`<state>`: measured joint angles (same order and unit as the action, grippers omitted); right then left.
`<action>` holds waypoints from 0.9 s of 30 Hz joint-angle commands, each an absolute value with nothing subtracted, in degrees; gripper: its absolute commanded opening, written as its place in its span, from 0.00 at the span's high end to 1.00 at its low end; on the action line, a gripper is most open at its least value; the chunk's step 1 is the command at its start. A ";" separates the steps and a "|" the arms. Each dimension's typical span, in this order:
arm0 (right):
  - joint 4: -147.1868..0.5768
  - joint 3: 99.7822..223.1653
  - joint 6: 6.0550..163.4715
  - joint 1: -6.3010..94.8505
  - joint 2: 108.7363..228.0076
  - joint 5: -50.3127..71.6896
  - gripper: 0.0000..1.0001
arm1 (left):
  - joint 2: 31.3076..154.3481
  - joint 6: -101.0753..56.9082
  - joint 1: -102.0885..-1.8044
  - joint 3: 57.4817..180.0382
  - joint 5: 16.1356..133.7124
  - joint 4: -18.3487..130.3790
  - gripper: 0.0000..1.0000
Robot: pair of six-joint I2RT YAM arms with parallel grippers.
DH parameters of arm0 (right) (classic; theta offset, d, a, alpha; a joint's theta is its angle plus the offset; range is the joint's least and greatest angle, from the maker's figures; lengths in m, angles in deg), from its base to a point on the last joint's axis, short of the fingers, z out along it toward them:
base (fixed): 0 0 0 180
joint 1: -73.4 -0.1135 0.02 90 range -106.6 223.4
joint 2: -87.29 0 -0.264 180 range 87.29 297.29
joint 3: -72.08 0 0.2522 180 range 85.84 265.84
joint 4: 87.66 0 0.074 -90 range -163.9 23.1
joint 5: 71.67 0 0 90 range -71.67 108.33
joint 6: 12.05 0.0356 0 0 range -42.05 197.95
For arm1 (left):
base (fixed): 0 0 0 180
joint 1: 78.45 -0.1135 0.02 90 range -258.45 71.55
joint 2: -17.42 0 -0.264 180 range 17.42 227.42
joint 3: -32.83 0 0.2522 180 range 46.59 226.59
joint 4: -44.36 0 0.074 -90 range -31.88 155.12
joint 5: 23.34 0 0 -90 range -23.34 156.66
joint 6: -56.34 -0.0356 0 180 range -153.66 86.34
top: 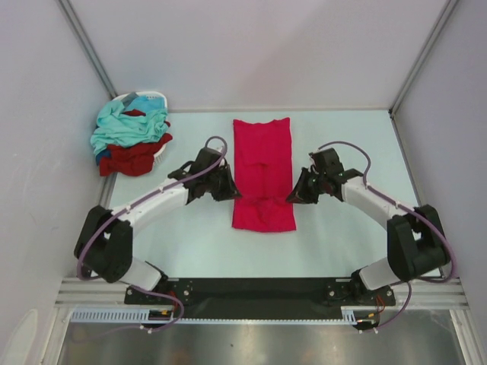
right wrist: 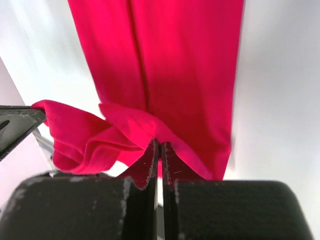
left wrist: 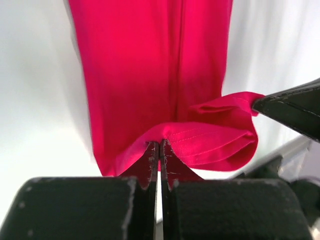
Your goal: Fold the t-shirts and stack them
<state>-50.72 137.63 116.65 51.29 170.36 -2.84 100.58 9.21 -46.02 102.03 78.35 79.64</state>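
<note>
Crimson-pink t-shirt (top: 262, 156): long folded strip, one end bunched between left pincer (top: 230, 192) and right pincer (top: 294, 196), both clamped on it.

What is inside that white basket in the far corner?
A crumpled light teal shirt lies over a dark red shirt, both spilling out of the basket. Some blue cloth shows around them.

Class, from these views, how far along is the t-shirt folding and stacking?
Done: the crimson-pink shirt lies narrowed into a long strip. In hand: left gripper and right gripper, jaws shut, pinch its near end, lifted for a crosswise fold. Remaining: the teal shirt, maroon shirt and blue cloth heaped on the basket; no stack.
</note>
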 commanded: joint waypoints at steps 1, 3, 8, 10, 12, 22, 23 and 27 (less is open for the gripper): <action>-56.06 144.36 111.62 55.02 176.57 -4.96 1.00 | 106.44 2.82 -48.29 108.54 75.02 75.35 1.00; -55.88 146.65 110.74 55.99 180.88 -5.92 1.00 | 109.86 1.85 -48.65 110.21 74.40 74.99 1.00; -55.53 152.01 108.36 58.36 186.69 -5.93 1.00 | 113.48 0.09 -50.58 114.26 73.61 74.99 1.00; -55.79 153.59 108.45 58.90 188.62 -6.63 1.00 | 114.79 -0.52 -51.63 115.75 73.96 74.91 1.00; -56.24 155.00 108.27 59.16 190.81 -7.16 1.00 | 115.77 -0.88 -52.08 116.81 74.05 75.08 1.00; -55.18 164.23 106.95 60.13 199.52 -8.48 1.00 | 122.62 -2.55 -54.01 122.44 73.78 75.87 1.00; -55.09 164.67 106.87 60.30 199.88 -8.48 1.00 | 123.24 -2.55 -54.10 122.53 73.52 75.79 1.00; -54.83 166.87 106.95 61.27 201.46 -8.39 1.00 | 125.08 -2.90 -54.89 124.28 74.13 75.61 1.00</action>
